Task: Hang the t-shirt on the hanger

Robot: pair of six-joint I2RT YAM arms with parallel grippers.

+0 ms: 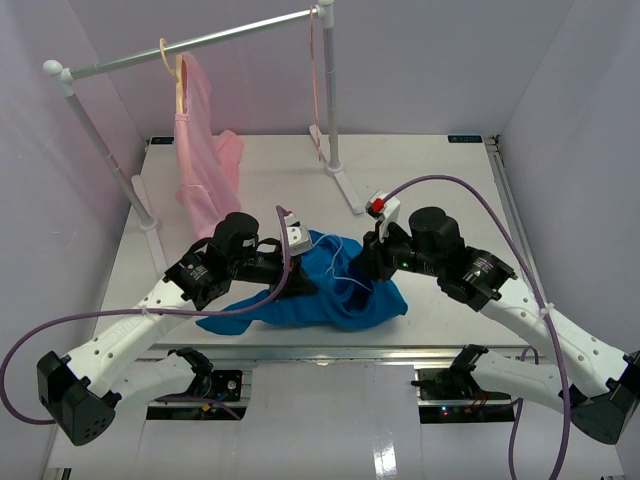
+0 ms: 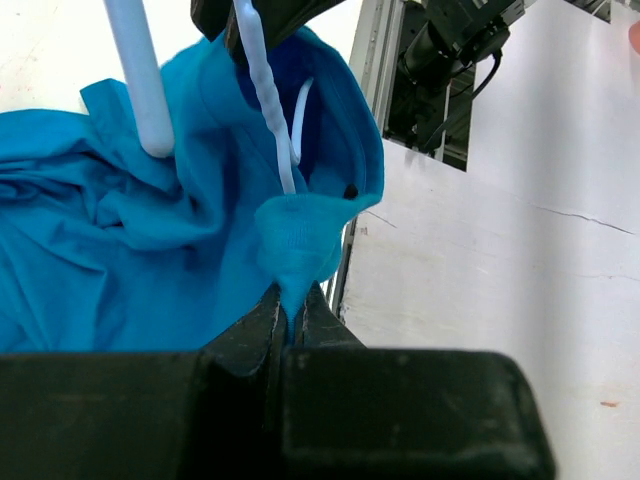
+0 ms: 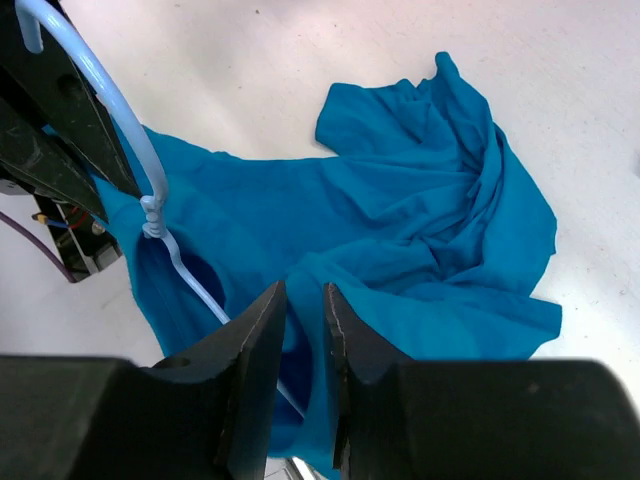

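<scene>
Blue t-shirt (image 1: 330, 290) lies crumpled on the table (image 1: 450, 200), with the hanger (image 3: 152, 212) poking into its neck. The left gripper (image 2: 292, 295) pinches a cloth fold tight. The right gripper (image 3: 302, 295) has its jaws slightly parted over the cloth, gripping nothing.

You've got t-shirt (image 3: 420, 230): matt blue cloth, soft, creased; hanger (image 3: 152, 215): smooth glossy wire, pale blue, twisted at neck; table (image 1: 440, 190): white, matt, smooth; pink garment (image 1: 205, 170): thin sheer cloth; rail (image 1: 240, 33): metal-looking w/ slight sheen.
</scene>
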